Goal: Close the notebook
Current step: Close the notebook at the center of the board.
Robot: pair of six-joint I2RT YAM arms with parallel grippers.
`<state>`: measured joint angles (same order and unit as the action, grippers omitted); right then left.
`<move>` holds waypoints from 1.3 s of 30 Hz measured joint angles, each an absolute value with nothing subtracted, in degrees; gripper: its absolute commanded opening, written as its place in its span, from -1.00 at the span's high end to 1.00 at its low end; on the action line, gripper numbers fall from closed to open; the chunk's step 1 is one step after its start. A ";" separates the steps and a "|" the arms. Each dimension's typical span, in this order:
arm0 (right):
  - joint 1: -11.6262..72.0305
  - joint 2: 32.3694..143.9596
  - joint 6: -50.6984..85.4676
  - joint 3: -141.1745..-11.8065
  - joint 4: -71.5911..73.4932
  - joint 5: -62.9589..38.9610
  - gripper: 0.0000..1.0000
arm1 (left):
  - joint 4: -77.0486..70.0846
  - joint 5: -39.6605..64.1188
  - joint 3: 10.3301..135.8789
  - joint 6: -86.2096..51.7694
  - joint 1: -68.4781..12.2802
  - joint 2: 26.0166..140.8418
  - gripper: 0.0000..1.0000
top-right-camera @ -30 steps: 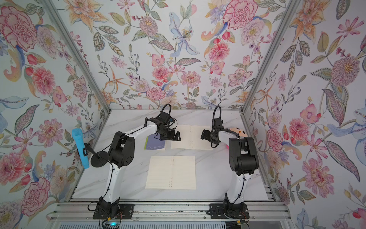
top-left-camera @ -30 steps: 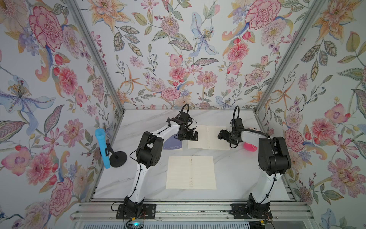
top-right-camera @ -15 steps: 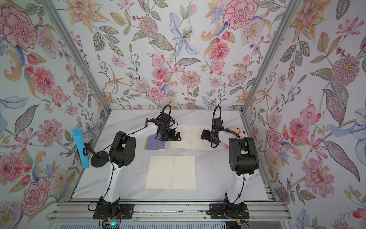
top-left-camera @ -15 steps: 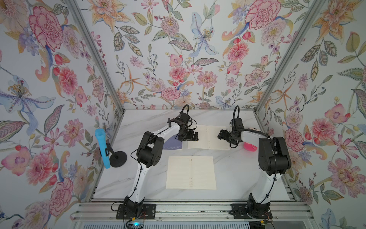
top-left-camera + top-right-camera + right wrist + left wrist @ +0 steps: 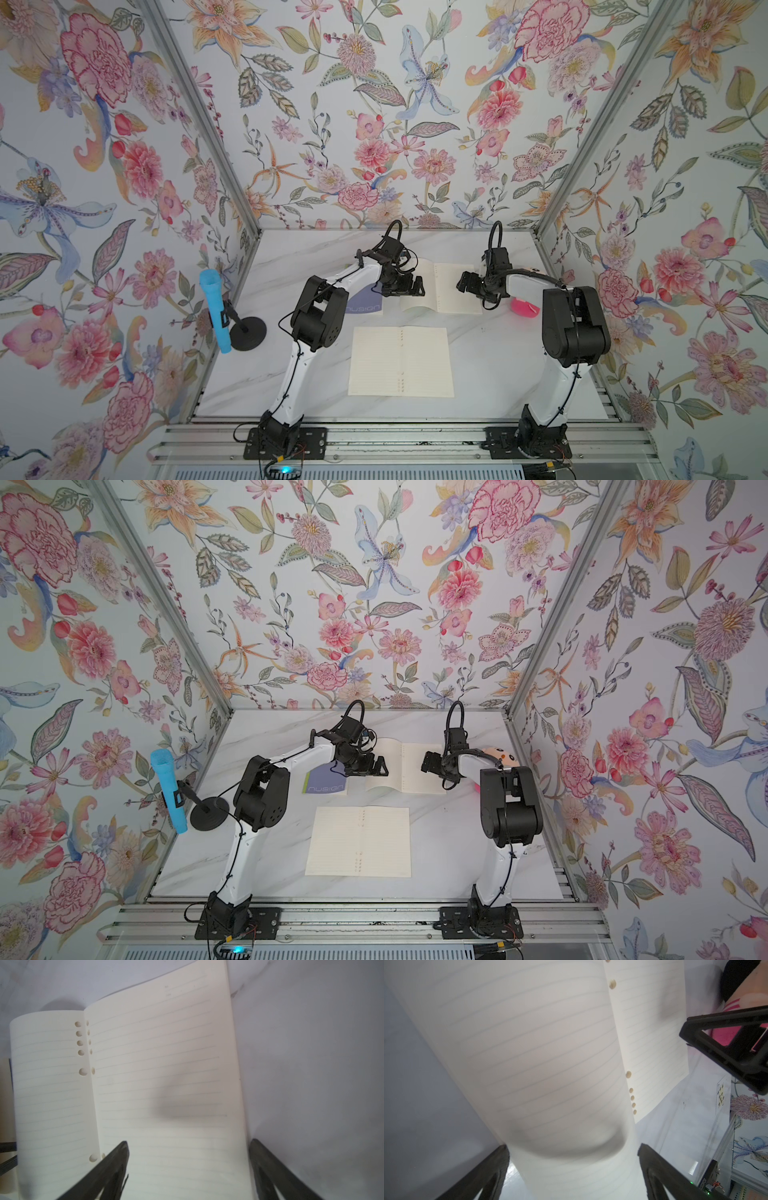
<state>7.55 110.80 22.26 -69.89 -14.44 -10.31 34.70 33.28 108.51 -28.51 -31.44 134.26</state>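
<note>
An open notebook (image 5: 446, 286) with cream lined pages lies at the back of the marble table. My left gripper (image 5: 409, 287) is low over its left page, jaws open. In the left wrist view that page (image 5: 550, 1064) bulges up in a curl between the fingers (image 5: 496, 1167). My right gripper (image 5: 466, 284) hovers open over the right page (image 5: 166, 1084), with one finger (image 5: 261, 1159) at the page's outer edge. In both top views the two grippers face each other across the spine (image 5: 402, 766).
A second open lined notebook (image 5: 401, 361) lies flat nearer the front. A pink toy (image 5: 524, 306) sits behind my right arm. A blue microphone (image 5: 216, 311) on a black stand (image 5: 248, 332) is at the left wall. Floral walls enclose three sides.
My left gripper has edged slightly right over the left page. The right arm has not moved.
</note>
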 measured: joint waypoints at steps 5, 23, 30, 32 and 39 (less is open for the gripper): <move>7.70 111.11 22.26 -70.59 -15.35 -10.02 -0.81 | 35.05 36.29 111.94 -28.27 -32.58 136.49 -0.99; 7.70 111.44 22.24 -71.33 -16.29 -10.00 -0.81 | 37.45 41.89 123.22 -27.40 -37.28 136.92 -0.99; 7.70 111.44 22.24 -71.33 -16.29 -10.00 -0.81 | 37.47 43.40 127.11 -26.96 -39.03 136.92 -0.99; 7.70 111.44 22.24 -71.33 -16.29 -10.00 -0.81 | 37.50 43.53 127.66 -26.68 -39.09 136.92 -0.99; 6.31 111.11 22.02 -71.13 -16.27 -11.60 -0.82 | 38.33 43.75 127.83 -24.71 -39.13 136.92 -0.99</move>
